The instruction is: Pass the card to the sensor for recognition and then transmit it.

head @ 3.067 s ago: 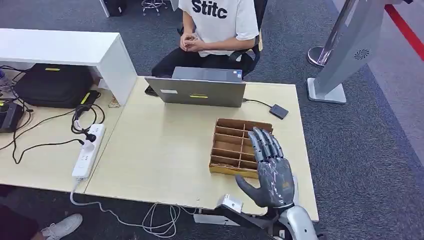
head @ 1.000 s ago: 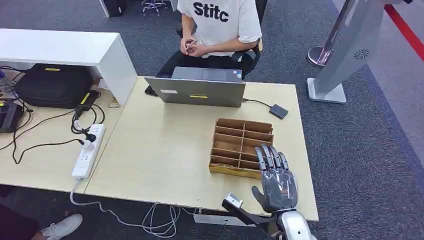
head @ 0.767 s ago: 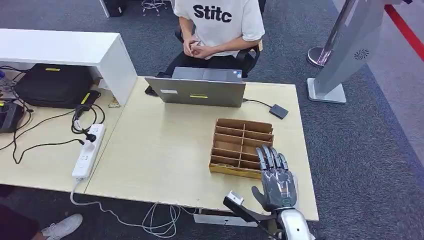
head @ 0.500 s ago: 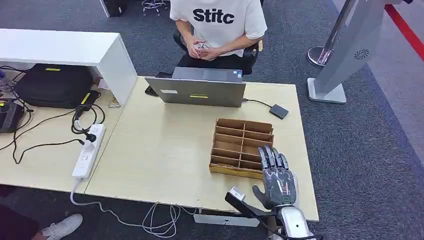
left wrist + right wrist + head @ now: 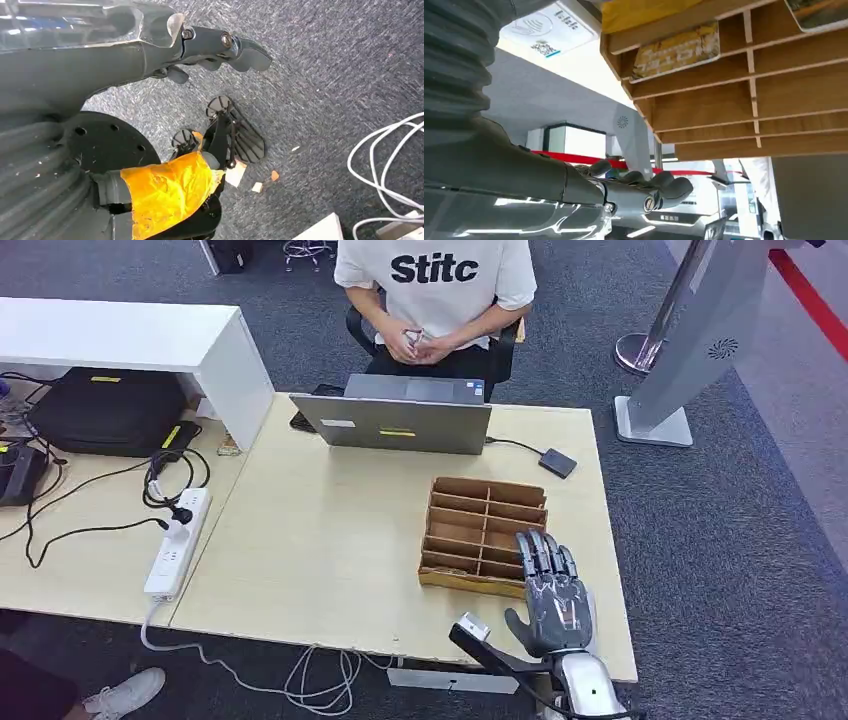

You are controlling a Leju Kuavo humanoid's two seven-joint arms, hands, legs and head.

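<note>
A pale wooden desk [image 5: 330,550] is carrying a brown divided organizer tray [image 5: 484,533] toward 4 o'clock from the desk's middle. The robot's right hand [image 5: 553,592] is hovering palm-down at the tray's 5 o'clock corner, its fingers [image 5: 541,552] lying straight and slightly spread, holding nothing. Its forearm is being cut off by the picture's bottom edge.

From the right wrist camera, the tray's slots [image 5: 744,90] are showing close up. A yellow printed card [image 5: 675,51] is sitting in one slot; its printing is too blurred to read. Another card [image 5: 819,12] is being cut off at the picture's edge. A white card reader [image 5: 550,27] with a contactless wave symbol, a small square code and unreadable lettering is lying just beside the tray.

The left hand [image 5: 215,47] is hanging over dark carpet in the left wrist view; its fingers are pointing right, slightly curled.

At the desk's 12 o'clock edge a grey laptop [image 5: 393,418] is standing open with its back to the camera, so its screen is hidden. A small black box [image 5: 557,462] is lying at 2 o'clock, cabled to it. A seated person [image 5: 436,290] behind the laptop is wearing a white shirt reading "Stitc"; the head is cut off. A white power strip [image 5: 176,542] is lying at 9 o'clock.
</note>
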